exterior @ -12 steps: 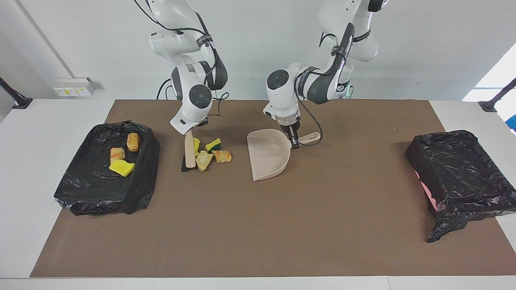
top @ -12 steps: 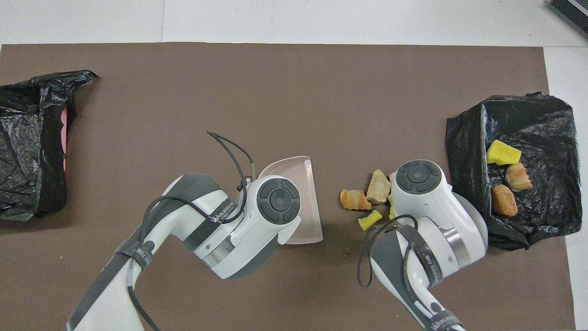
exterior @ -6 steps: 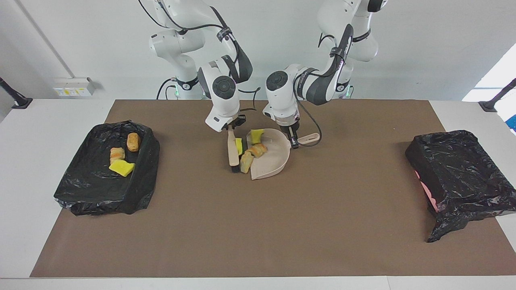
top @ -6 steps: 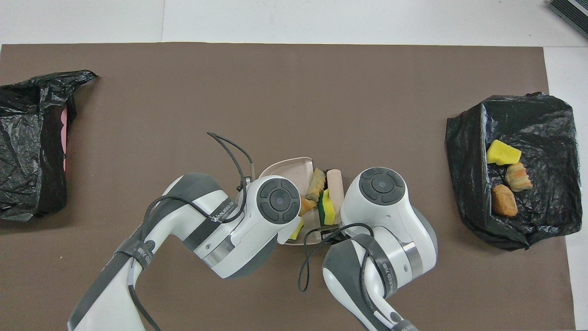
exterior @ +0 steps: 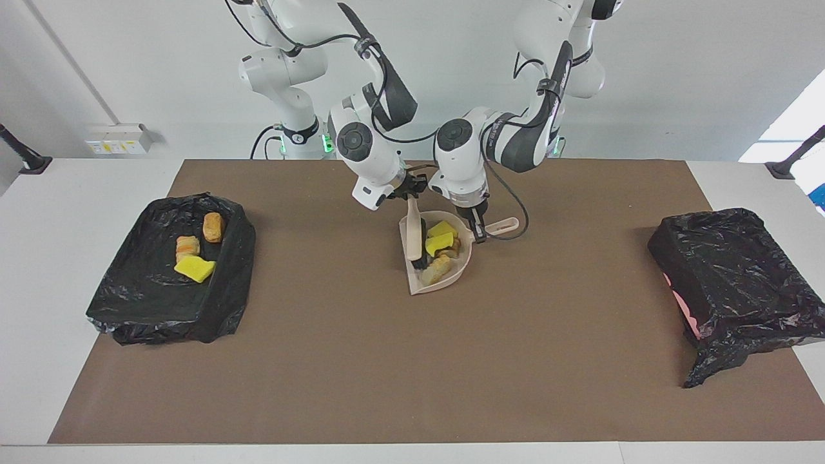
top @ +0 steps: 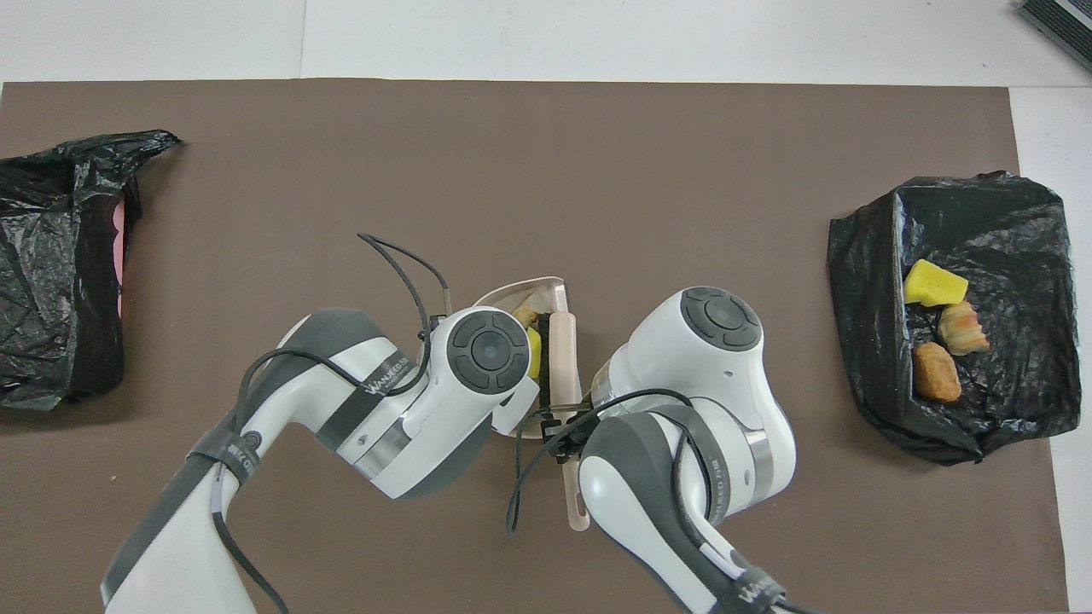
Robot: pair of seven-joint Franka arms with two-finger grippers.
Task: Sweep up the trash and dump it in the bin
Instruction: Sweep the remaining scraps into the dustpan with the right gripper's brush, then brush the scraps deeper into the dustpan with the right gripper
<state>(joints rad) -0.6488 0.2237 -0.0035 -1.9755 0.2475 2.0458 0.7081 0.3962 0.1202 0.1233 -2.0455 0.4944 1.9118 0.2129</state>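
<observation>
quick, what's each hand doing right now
left hand: closed on the dustpan handle.
right hand: closed on the brush, at the dustpan's mouth.

This is a robotics laboratory, not a home. Two white robot arms [exterior: 387, 122] stand at a white surface [exterior: 77, 193] that is covered by a plain brown mat [exterior: 412, 361]. The wall [exterior: 129, 64] is bare and white, with only a small electrical box [exterior: 117, 137] on it. Black clamp mounts [exterior: 26, 158] sit at the corners, and loose cables [exterior: 509, 212] hang from the arms.
</observation>
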